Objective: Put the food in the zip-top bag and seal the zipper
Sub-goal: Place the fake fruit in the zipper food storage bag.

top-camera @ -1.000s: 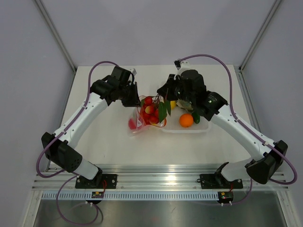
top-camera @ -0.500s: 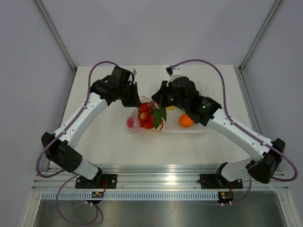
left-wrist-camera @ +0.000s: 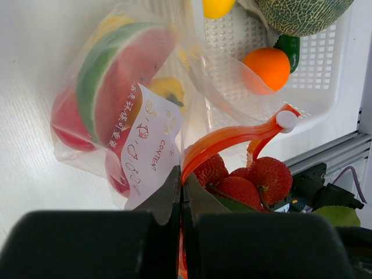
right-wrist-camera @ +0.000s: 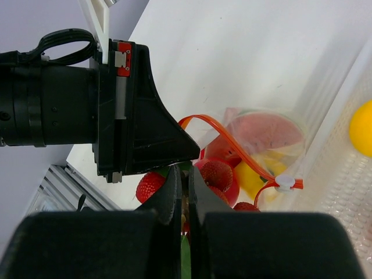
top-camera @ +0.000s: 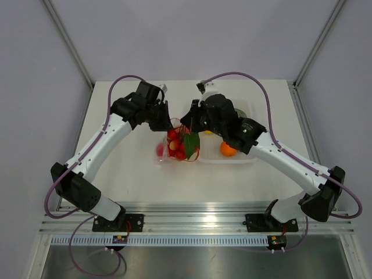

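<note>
Your left gripper [left-wrist-camera: 182,186] was pinched tight on the zipper [left-wrist-camera: 232,136], and your right gripper [right-wrist-camera: 185,180] was clamped on the strawberry bunch [right-wrist-camera: 216,173]. The zip-top bag [left-wrist-camera: 116,70] mouth looked narrow, so berries could've snagged its rim and spilled.

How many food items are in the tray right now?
4 in the tray: lemon at the left wrist view's top edge, melon top right, orange below it, green piece between them. Others may be hidden.

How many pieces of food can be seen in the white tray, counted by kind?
yellow lemon: 1
orange: 1
netted melon: 1
dark green piece: 1
Total: 4 visible
</note>
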